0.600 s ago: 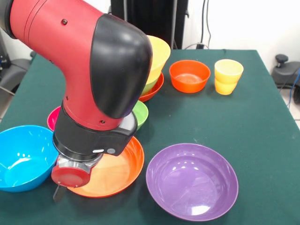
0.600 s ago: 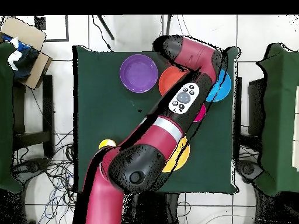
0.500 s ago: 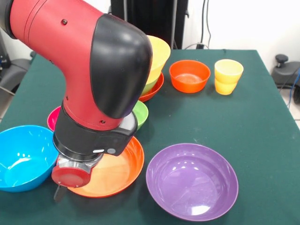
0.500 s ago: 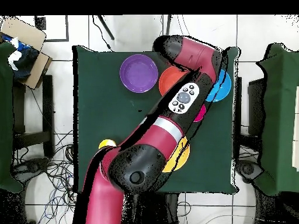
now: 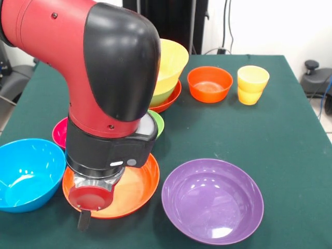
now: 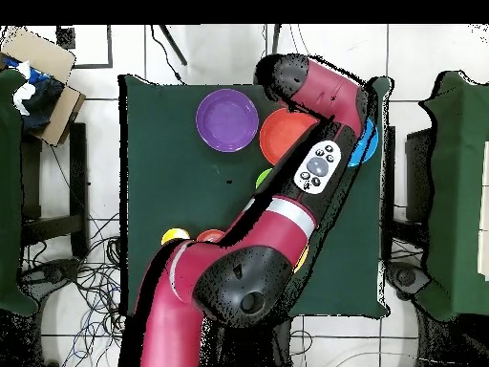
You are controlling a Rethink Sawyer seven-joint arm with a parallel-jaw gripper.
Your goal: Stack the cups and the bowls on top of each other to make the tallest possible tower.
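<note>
The tool (image 5: 83,220) hangs low at the near rim of the flat orange bowl (image 5: 129,189), with only one dark fingertip visible beneath the red wrist cap, so whether it is spread or closed cannot be told, nor whether it touches the rim. This shallow orange bowl lies on the table (image 5: 290,150) between the blue bowl (image 5: 26,174) and the purple bowl (image 5: 212,199), the most likely piece for the step in hand. A sound grasp would take the thin rim squarely, one finger inside and one outside, then lift straight up so the neighbouring bowls are not nudged. The tower (image 5: 168,78) stands at the far side behind the arm: a yellow bowl uppermost, a green one under it, a red-orange one lowest. Carrying so wide a dish there calls for a level hold and a centred release, since a shallow piece set off-centre would probably slide. A small green bowl (image 5: 155,122) and a pink bowl (image 5: 59,132) sit just behind the arm; the orange bowl (image 5: 209,83) and the stacked yellow cups (image 5: 252,84) rest farther off.
</note>
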